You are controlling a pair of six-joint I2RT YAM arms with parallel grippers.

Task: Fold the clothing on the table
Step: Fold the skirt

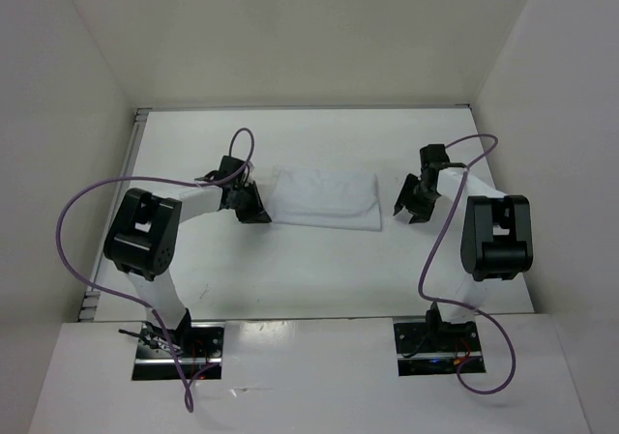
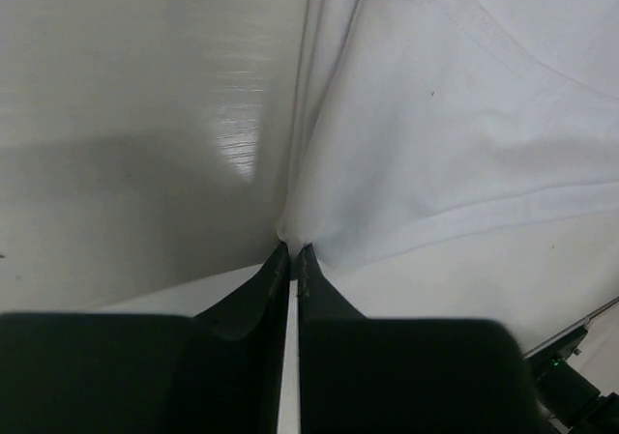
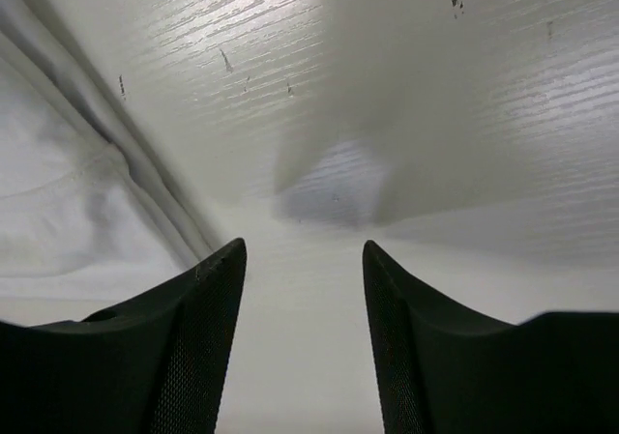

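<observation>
- At the very tips of the left jaws, the clothing [image 1: 324, 197] gathers into a small peak, and creases fan out from that spot across the fabric.
- The left jaws are pressed almost together, with only a thin slit between the two dark fingers [image 2: 261, 299], and they pinch the near edge of the clothing.
- Ahead of those tips the fabric spreads wide, with a stitched hem running across it. To one side of the tips lies bare desk [image 1: 319, 270].
- Between the right jaws there is only desk surface. They stand wide apart and hold nothing.
- Just beside the right jaws, on the side toward the left arm, the layered edge of the clothing lies in soft ridges. It is close to one finger [image 3: 193, 347], but whether they touch cannot be told.
- Between the two sets of jaws, the clothing lies as a flat, wide white strip on the desk, its left end at the left jaws and its right end just short of the right jaws.
- Behind each set of jaws, a purple cable [image 1: 82, 202] loops along the arm.
</observation>
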